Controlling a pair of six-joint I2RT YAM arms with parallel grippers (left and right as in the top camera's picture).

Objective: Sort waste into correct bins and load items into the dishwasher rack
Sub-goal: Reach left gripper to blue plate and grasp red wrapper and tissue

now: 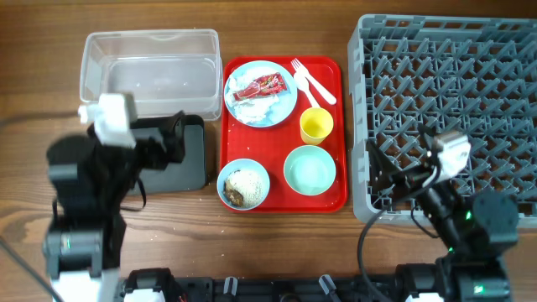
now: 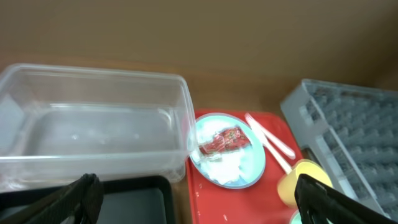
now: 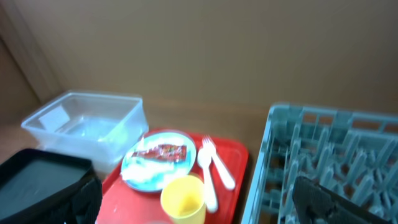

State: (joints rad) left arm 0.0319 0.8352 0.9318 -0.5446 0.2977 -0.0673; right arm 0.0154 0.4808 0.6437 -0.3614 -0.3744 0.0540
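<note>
My L gripper (image 1: 174, 138) wide open, empty, over black tray (image 1: 189, 174). Target red wrapper (image 1: 262, 85) on blue plate (image 1: 288, 99) atop tissue (image 1: 252, 107). I'd drop steep, pinch red wrapper only, w/o shoving blue plate.

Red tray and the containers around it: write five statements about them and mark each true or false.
1. The red wrapper lies on the pale blue plate. True.
2. The yellow cup stands in the dishwasher rack. False: it stands on the red tray.
3. The food scraps sit in the pale blue bowl. True.
4. The tissues are in the clear tub. False: they lie on the plate.
5. The white fork and spoon lie on the red tray. True.
</note>
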